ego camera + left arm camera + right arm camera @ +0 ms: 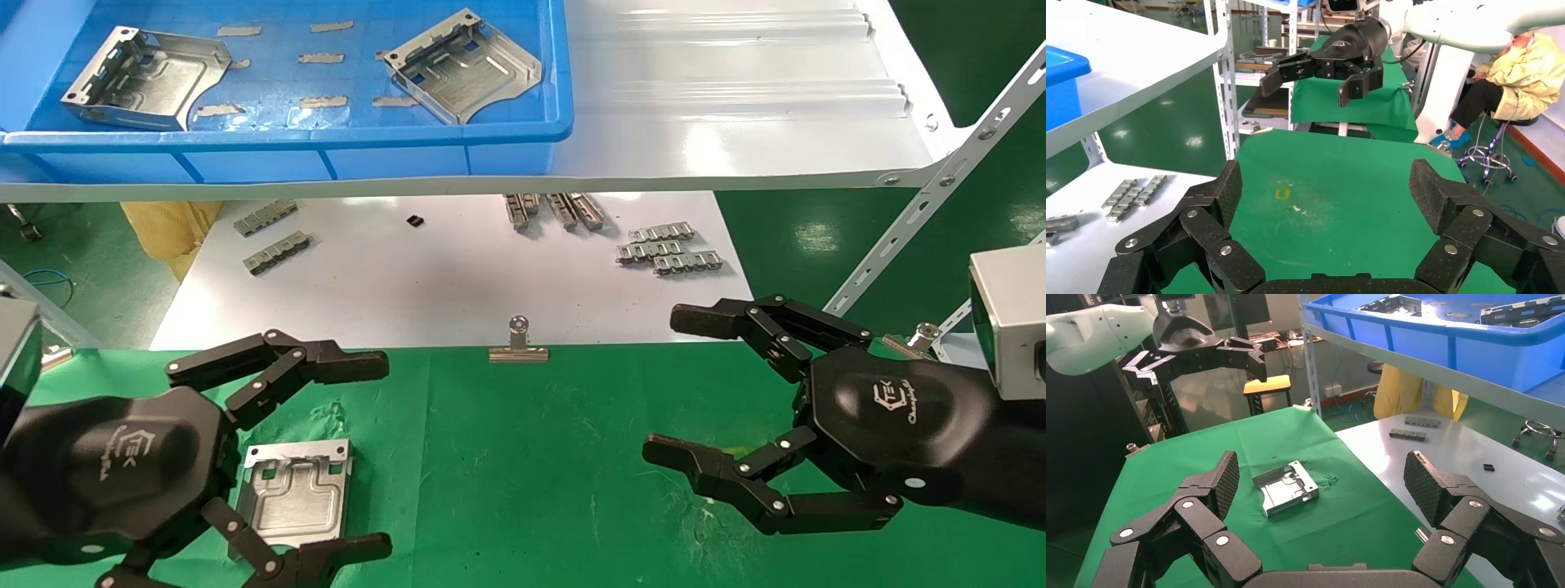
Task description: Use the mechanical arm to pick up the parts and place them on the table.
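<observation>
From the head view, one of the parts (296, 490) already lies flat on the table (523, 490), directly beneath the left gripper (327, 457), whose black fingers are spread wide above and around it without touching it, so this bracket looks delivered and let go. Two more parts remain in the blue tray (286, 139) on the upper shelf, one at its left end (147, 77) and one toward its right (462, 67), so by my reckoning about a third of the job is done and two pick-ups are left. The right gripper (695, 392) hovers over bare green cloth, fingers parted and holding nothing. A silver binder clip (518, 343) sits at the cloth's far edge, and small ridged strips (668, 247) lie on the white board (458, 278); neither belongs to the task. The left wrist view shows its own fingers (1438, 196) wide apart with only green cloth between them. The right wrist view shows its fingers (1220, 484) equally spread and empty, with the placed bracket (1286, 487) resting on the cloth beyond them
</observation>
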